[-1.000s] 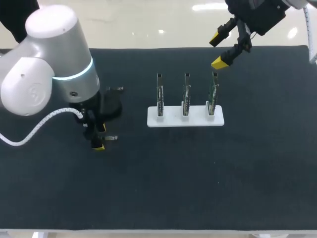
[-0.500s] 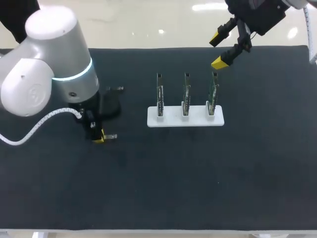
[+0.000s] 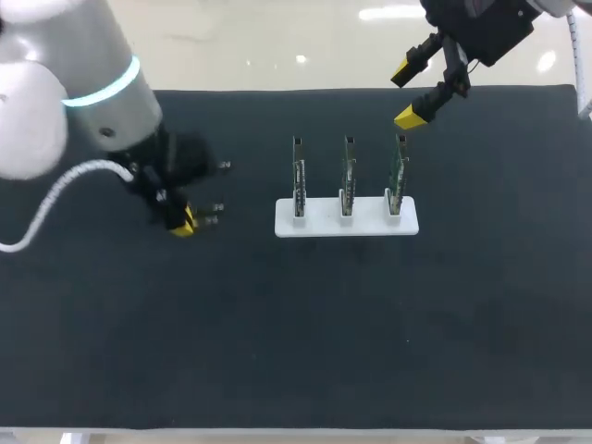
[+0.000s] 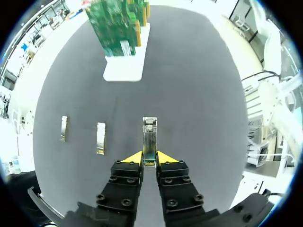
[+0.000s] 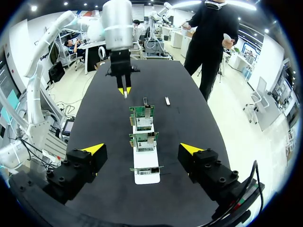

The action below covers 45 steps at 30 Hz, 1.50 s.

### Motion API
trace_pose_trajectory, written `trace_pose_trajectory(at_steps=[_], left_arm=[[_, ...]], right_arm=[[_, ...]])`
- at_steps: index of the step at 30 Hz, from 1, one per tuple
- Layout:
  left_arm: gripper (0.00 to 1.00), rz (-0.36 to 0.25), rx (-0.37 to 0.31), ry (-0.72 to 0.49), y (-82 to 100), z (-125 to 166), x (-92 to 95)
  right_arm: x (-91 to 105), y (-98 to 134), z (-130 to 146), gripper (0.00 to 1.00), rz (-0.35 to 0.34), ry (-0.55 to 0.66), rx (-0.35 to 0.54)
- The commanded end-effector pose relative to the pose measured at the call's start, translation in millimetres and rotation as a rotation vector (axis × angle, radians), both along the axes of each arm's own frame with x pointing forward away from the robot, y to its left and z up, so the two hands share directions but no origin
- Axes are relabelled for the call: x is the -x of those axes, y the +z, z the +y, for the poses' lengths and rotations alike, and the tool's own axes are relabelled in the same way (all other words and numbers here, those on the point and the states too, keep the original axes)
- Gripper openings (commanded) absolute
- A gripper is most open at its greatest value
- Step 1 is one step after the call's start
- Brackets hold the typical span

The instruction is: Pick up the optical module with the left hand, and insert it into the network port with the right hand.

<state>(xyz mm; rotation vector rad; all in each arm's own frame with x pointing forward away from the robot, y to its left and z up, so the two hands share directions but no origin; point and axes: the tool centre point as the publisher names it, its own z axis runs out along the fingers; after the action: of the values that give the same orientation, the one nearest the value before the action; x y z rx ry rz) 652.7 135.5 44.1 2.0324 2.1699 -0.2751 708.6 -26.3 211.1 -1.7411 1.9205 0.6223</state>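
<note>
At the counter's (image 3: 370, 351) L part, the L tool (image 4: 149, 161) is seen closed on the optical module (image 4: 149, 137), which is pinched at its rear end btwn both yellow tips. The module's long axis is laid across the fingers, w/ its metal front end pointed ahead twd the white base (image 3: 347, 220). A stretch of dark mat is left btwn the two. Three green boards (image 3: 348, 176) are held upright in a row on the base, edge-on in the head view. A wide band of mat is shown btwn the base and the counter's near edge.

Two spare modules (image 4: 100, 138) are laid flat beside the L tool, parallel to each other and approx. parallel to the gripped one, apart from it.

The R tool (image 3: 407, 94) is held wide open over the counter's far edge, just beyond the R-hand board.

A white label (image 4: 125, 48) is carried on the board nearest the L tool; its print can't be read.
</note>
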Motion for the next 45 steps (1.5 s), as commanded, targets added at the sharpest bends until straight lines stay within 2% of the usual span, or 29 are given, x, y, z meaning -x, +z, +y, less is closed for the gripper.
trace_pose_trajectory(at_steps=[1,5,15,20,38,42,43,45], left_arm=[[0.0,0.033,0.138,-0.03,23.0,16,-3.5],[0.0,0.071,0.241,-0.069,44.1,16,-11.2],[0.0,0.079,0.584,-0.103,87.4,11,-22.8],[0.0,0.097,0.78,-0.129,106.0,9,-28.4],[0.0,0.097,0.78,-0.129,106.0,9,-28.4],[0.0,0.067,1.01,-0.167,114.0,0,-31.3],[0.0,0.058,1.038,-0.16,118.3,-5,-30.9],[0.0,0.045,1.145,-0.163,126.6,-18,-28.8]], right_arm=[[0.4,0,0,1.0,0.0,-0.002,0.001],[0.4,0,0,1.0,0.0,-0.002,0.001],[0.4,0,0,1.0,0.0,-0.002,0.001],[0.4,0,0,1.0,0.0,-0.002,0.001],[0.4,0,0,1.0,0.0,-0.002,0.001],[0.4,0,0,1.0,0.0,-0.002,0.001],[0.4,0,0,1.0,0.0,-0.002,0.001],[0.4,0,0,1.0,0.0,-0.002,0.001]])
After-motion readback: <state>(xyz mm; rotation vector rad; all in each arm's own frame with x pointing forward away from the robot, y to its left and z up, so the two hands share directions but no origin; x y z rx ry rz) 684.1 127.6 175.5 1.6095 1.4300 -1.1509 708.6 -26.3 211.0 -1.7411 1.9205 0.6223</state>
